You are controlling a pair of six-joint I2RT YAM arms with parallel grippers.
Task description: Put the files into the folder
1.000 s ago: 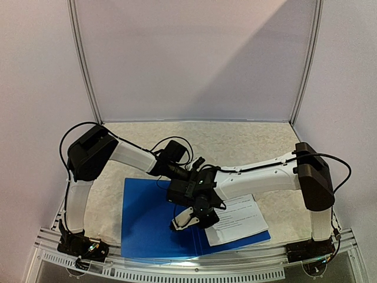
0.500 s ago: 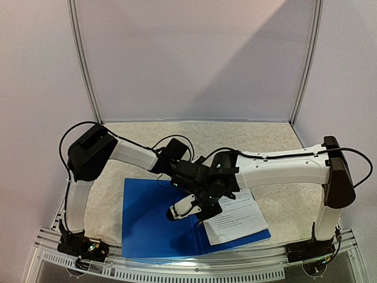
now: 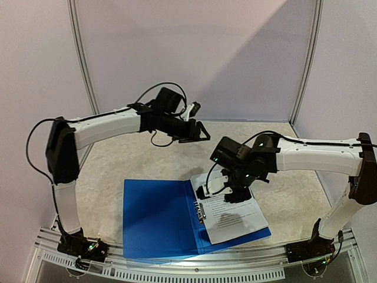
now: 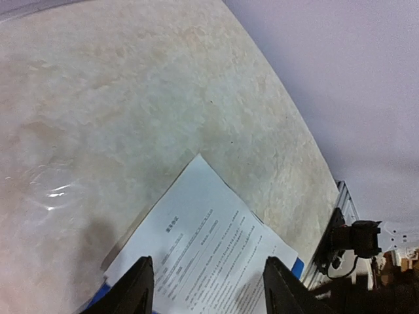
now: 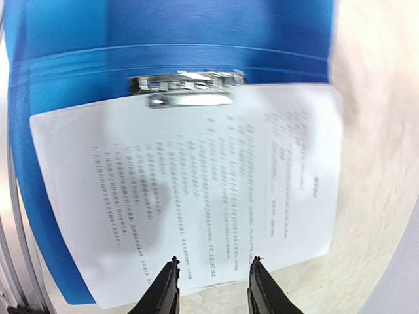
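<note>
The blue folder lies open near the table's front edge. The files, white printed sheets, rest on its right half beside the metal spine clip. My left gripper hangs high above the table behind the folder. In the left wrist view it is open and empty, looking down on the files. My right gripper hovers well above the sheets' far end. In the right wrist view it is open and empty over the files, with the clip and folder beyond.
The table has a pale stone-patterned top. A metal rail runs along the near edge, and white panels wall in the back and sides. The right arm's base shows in the left wrist view.
The left arm has lifted off the folder and swung up toward the back, its jaws opening. The right arm has drawn back to the right and risen, uncovering the clip and sheets.
</note>
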